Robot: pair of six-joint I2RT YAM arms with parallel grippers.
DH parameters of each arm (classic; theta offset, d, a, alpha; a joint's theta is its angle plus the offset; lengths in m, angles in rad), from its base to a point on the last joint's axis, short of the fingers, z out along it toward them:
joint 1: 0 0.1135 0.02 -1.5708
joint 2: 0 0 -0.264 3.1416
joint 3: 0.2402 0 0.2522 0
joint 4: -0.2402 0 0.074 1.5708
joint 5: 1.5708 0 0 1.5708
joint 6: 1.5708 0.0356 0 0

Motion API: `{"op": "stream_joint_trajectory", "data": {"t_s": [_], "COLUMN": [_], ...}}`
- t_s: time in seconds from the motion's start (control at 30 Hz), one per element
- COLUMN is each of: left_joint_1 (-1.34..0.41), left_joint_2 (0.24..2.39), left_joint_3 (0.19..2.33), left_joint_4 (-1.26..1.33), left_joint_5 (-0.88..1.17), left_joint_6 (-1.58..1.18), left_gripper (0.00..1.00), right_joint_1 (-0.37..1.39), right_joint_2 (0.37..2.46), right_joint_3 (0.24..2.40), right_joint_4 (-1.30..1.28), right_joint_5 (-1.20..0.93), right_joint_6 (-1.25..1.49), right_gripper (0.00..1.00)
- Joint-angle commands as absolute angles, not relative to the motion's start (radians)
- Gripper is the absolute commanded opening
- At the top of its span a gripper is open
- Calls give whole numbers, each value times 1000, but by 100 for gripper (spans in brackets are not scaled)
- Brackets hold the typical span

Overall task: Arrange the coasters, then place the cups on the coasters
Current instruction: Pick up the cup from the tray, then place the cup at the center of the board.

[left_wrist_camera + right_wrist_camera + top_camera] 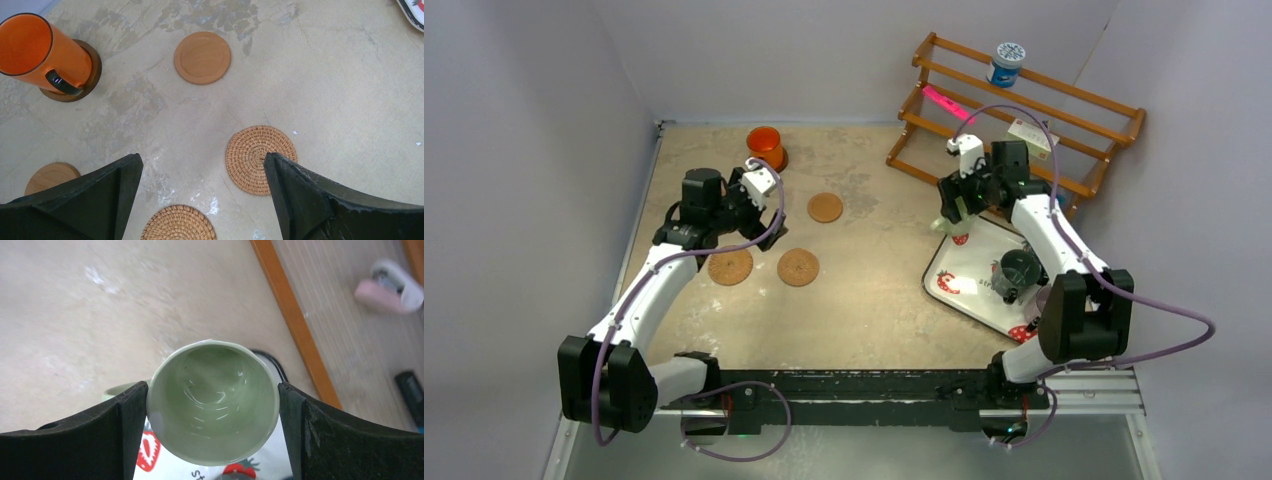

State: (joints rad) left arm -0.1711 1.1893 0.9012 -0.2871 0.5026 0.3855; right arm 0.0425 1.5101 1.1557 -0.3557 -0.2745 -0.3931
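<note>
A: Left side first. Left gripper (202, 162)?
B: Jaws wide apart, nothing between them. It hangs above the table, looking down on the coaster layout.
A: Anything finished there?
B: One pair. The orange mug (42, 50) stands upright on the dark rimmed coaster (91, 75), far left corner.
A: Other coasters?
B: Four are bare. The smooth wooden coaster (202, 57) sits right of the mug. A second smooth coaster (50, 175) is half hidden by the left finger. The near woven coaster (178, 223) is at the bottom edge, and the right woven coaster (255, 157) is partly behind the right finger. All lie flat and apart from each other, probably spaced so each takes a mug.
A: Right gripper (212, 390)?
B: Clamped on the pale green mug (215, 425), one finger touching each outer wall. Mouth up, handle poking out to the left. It's over the corner of the strawberry-print tray (972, 268). Lifted, not resting.
A: Why that grip?
B: A side grip holds it upright for a straight set-down. Likely step is carrying it to a bare coaster. The handle sits just beside one finger, so it could twist the mug.
A: Rest?
B: The dark grey mug (1016, 272) is upright on the tray, partly behind the right arm. Behind that is the wooden rack (1024, 115) with a blue-and-white tub (1006, 62) on top. Not part of the job.
</note>
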Motion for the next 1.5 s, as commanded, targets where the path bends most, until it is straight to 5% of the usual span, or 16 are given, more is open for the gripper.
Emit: {"op": "stream_joint_trajectory", "data": {"t_s": [0.0, 0.4, 0.77, 0.9, 1.03, 1.47], "left_joint_1": [-178, -183, -179, -179, -180, -335], "left_joint_2": [1186, 1149, 1166, 1180, 1248, 1445], "left_joint_3": [907, 895, 952, 971, 1021, 1115], "left_joint_4": [-269, -216, -115, -104, -108, -49], "left_joint_5": [498, 367, -45, 43, 133, 361], "left_joint_6": [394, 361, 327, 333, 322, 366], "left_gripper": [100, 100, 100, 100, 100, 100], "right_joint_1": [129, 297, 404, 419, 437, 443], "right_joint_2": [1510, 1709, 1826, 1855, 1873, 1736], "right_joint_3": [1292, 1445, 1463, 1481, 1506, 1527], "right_joint_4": [-344, -255, -218, -220, -252, -332], "right_joint_5": [-263, -249, -198, -167, -154, -203], "right_joint_6": [-391, -337, -234, -150, -109, -107], "right_gripper": [76, 79, 80, 81, 98, 99]}}
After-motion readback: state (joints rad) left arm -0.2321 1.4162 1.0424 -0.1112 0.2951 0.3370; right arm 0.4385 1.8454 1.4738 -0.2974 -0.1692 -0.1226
